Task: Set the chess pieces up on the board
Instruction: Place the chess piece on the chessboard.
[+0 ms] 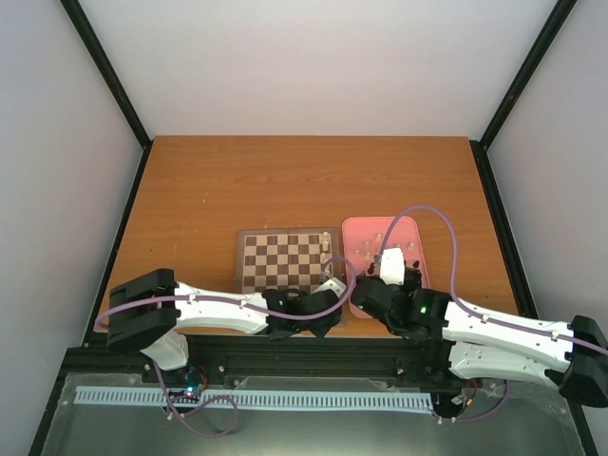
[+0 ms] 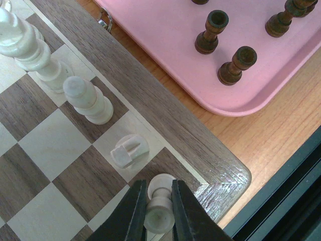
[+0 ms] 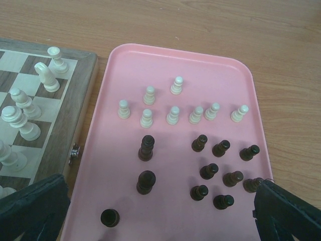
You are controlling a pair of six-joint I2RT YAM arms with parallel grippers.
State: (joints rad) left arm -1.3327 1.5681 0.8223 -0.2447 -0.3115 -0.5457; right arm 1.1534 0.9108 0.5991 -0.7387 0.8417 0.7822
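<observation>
We see the left gripper (image 2: pixel 159 203) clamped narrowly on a cream piece (image 2: pixel 160 218) at the board (image 2: pixel 165 125) corner; the right gripper (image 3: pixel 158 208) is spread wide.

no writing, label, brand or number can be read in any view. the board (image 2: pixel 165 118), the chess pieces (image 3: pixel 173 114) and the pink tray (image 3: pixel 125 65) show only plain surfaces, with no marks that can be made out.
</observation>
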